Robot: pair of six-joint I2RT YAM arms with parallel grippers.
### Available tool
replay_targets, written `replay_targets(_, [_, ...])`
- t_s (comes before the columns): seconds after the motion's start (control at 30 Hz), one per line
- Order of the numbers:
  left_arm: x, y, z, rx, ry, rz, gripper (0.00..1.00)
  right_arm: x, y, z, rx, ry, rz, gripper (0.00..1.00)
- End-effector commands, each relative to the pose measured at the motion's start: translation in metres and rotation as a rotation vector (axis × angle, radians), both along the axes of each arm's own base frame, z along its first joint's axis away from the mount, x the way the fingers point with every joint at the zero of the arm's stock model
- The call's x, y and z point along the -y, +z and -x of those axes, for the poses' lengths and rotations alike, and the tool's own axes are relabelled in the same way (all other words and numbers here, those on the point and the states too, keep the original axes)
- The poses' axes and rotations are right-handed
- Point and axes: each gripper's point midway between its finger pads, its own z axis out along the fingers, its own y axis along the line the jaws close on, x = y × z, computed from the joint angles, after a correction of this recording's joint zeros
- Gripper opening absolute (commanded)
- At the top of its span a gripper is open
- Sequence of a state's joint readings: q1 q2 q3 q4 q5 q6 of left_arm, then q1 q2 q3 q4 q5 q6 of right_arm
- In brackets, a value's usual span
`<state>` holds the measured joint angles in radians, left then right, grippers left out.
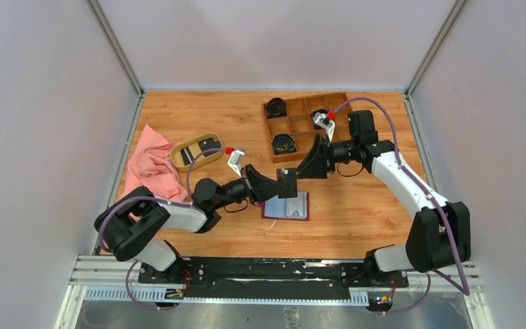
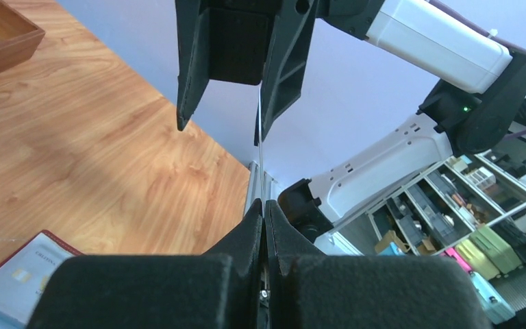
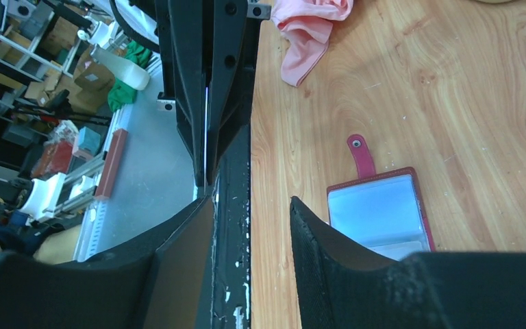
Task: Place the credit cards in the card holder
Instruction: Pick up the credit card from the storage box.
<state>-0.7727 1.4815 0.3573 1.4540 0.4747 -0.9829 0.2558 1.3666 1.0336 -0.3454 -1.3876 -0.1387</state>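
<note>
Left hand: pinching credit card on edge.
Right hand: jaws apart, straddling it.
Handling: likely stiff, slick; grip flat faces.

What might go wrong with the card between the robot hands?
The left gripper pinches the credit card by one edge, so it may slip. The right gripper stands open around it, card near one finger; closing might twist it. If dropped, it could miss the card holder.

Card holder open on table; credit card edge-on ahead.
</note>
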Motion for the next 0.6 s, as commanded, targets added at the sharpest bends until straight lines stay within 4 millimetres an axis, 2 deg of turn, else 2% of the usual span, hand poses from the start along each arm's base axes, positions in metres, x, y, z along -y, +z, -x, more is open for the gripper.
replay_targets(0.0, [0.005, 0.011, 0.003, 0.041, -0.011, 0.039, 0.00, -0.007, 0.006, 0.004, -0.052, 0.033, -0.029, 0.47])
replay_targets(0.2, [0.006, 0.005, 0.000, 0.028, -0.001, 0.030, 0.00, -0.012, 0.016, 0.017, -0.035, 0.087, -0.057, 0.42])
replay_targets(0.47, [0.003, 0.002, -0.003, 0.017, 0.031, 0.027, 0.00, -0.012, 0.023, 0.023, -0.013, 0.126, -0.086, 0.41])
replay_targets(0.57, [0.001, 0.000, -0.003, 0.012, 0.039, 0.026, 0.00, -0.010, 0.015, 0.009, 0.043, 0.020, -0.020, 0.42])
